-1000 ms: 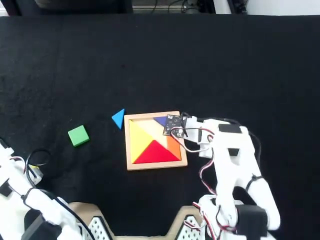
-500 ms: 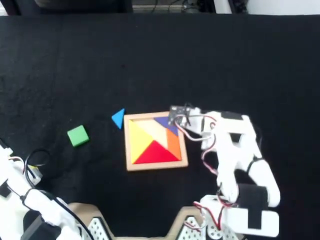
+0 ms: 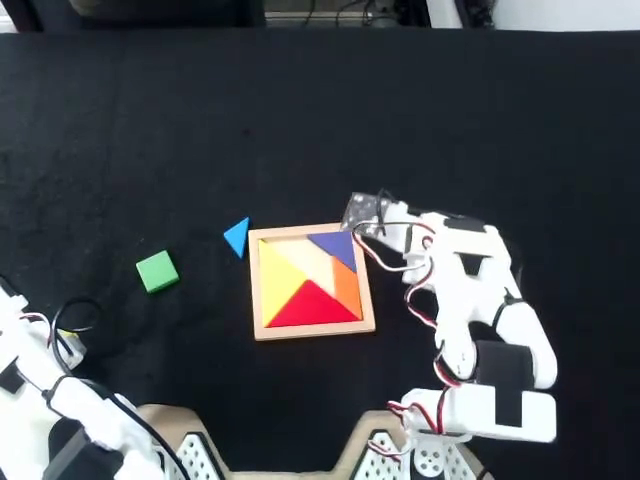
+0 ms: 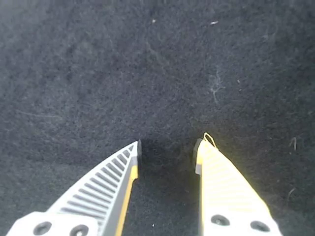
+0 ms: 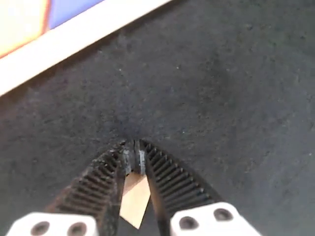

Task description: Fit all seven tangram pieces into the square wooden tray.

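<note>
The square wooden tray (image 3: 258, 285) lies mid-table and holds yellow, red, orange and purple (image 3: 335, 246) pieces. A blue triangle (image 3: 236, 238) rests on the cloth just off the tray's far left corner. Further left is a green square (image 3: 157, 271). My right gripper (image 3: 362, 215) hovers just beyond the tray's far right corner. In the right wrist view this gripper (image 5: 133, 156) is shut, tips together over black cloth, with the tray rim (image 5: 74, 37) close by. My left gripper (image 4: 167, 147) is open above bare cloth with nothing between its fingers.
Black cloth covers the whole table. The left arm (image 3: 40, 380) sits at the near left edge with loose wires (image 3: 72, 318) beside it. The arm bases (image 3: 400, 450) stand along the near edge. A tan shape (image 5: 134, 196) shows behind the right fingertips; what it is I cannot tell.
The right gripper has drawn back from above the tray's far right part to just outside that corner, uncovering the purple piece. The left arm has not moved.
</note>
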Robot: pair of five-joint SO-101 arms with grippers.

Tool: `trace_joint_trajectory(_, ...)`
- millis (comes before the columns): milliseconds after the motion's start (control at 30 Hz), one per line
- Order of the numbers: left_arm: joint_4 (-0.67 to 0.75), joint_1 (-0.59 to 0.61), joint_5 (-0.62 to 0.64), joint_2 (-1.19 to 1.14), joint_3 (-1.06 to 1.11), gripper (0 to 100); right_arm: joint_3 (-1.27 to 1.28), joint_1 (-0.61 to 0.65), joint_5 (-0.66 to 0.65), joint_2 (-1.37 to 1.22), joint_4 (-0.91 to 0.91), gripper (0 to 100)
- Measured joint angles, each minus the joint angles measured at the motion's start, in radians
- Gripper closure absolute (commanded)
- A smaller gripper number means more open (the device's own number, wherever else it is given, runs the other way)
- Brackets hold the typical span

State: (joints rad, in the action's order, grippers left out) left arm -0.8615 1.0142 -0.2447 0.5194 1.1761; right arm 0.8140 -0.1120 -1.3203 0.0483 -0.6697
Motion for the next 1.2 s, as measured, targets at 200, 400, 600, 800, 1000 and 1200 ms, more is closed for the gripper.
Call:
trace_joint_trajectory(200,0.000,0.000,0.000,0.000,0.000,80,-0.031,-0.005,0.091,0.000,0.086,98.8)
trace_joint_trajectory(400,0.000,0.000,0.000,0.000,0.000,80,-0.032,-0.014,0.097,0.000,0.100,98.8)
trace_joint_trajectory(600,0.000,0.000,0.000,0.000,0.000,80,-0.032,-0.005,0.097,0.044,0.051,98.8)
trace_joint_trajectory(800,0.000,0.000,0.000,0.000,0.000,80,0.005,0.037,0.084,0.087,-0.020,98.8)
trace_joint_trajectory(1000,0.000,0.000,0.000,0.000,0.000,80,0.009,0.018,0.064,0.089,-0.021,98.8)
trace_joint_trajectory(1200,0.000,0.000,0.000,0.000,0.000,80,0.009,-0.005,0.021,0.041,-0.025,98.8)
